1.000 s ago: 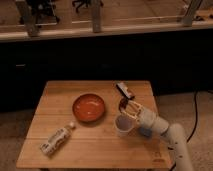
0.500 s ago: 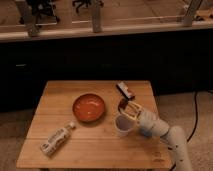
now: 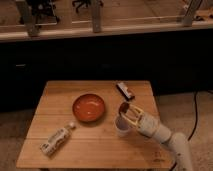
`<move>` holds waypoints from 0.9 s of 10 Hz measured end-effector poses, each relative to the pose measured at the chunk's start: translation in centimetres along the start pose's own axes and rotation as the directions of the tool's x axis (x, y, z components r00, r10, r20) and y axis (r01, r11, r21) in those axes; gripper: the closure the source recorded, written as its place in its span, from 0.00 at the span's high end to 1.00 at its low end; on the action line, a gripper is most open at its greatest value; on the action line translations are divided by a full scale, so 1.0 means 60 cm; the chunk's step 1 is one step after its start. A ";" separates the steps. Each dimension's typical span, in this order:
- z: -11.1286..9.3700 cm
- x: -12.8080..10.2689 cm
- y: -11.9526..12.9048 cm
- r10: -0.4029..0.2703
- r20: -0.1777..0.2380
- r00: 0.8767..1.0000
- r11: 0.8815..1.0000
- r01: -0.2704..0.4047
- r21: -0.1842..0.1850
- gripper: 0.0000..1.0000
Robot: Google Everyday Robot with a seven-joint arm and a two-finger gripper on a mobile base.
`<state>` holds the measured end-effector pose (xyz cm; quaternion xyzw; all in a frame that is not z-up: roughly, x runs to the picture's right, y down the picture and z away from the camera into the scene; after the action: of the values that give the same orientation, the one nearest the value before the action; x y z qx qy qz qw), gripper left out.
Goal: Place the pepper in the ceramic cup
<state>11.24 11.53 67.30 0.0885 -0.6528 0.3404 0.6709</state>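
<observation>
The ceramic cup (image 3: 121, 126) is a small pale cylinder standing on the wooden table (image 3: 60, 97), right of the orange bowl. My gripper (image 3: 126, 111) reaches in from the lower right, directly above the cup's mouth. Its pale fingers (image 3: 131, 116) are closed around the pepper (image 3: 123, 106), a small dark red-brown lump held just over the cup's rim.
A wide orange bowl (image 3: 89, 107) sits mid-table. A flat dark bar with red trim (image 3: 125, 91) lies at the back right. A pale wrapped bottle-like item (image 3: 57, 139) lies at the front left. The table's right edge is near my arm (image 3: 170, 140).
The gripper with the pepper has shifted slightly higher and nearer over the cup's mouth. Nothing else has moved.
</observation>
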 end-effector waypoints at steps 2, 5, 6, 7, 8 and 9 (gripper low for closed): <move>-0.022 0.000 0.000 -0.001 -0.019 1.000 1.000 0.001 0.018 0.01; -0.038 0.005 -0.002 0.003 -0.038 0.999 1.000 -0.002 0.029 0.01; -0.038 0.007 -0.001 0.006 -0.042 0.999 1.000 -0.005 0.028 0.01; -0.039 0.010 -0.001 0.013 -0.052 0.999 1.000 -0.012 0.025 0.03; -0.039 0.012 -0.001 0.020 -0.062 0.998 1.000 -0.019 0.023 0.09; -0.041 0.014 -0.001 0.030 -0.074 0.997 0.999 -0.029 0.016 0.19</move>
<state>13.20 13.15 67.76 0.0711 -0.6262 0.3580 0.6890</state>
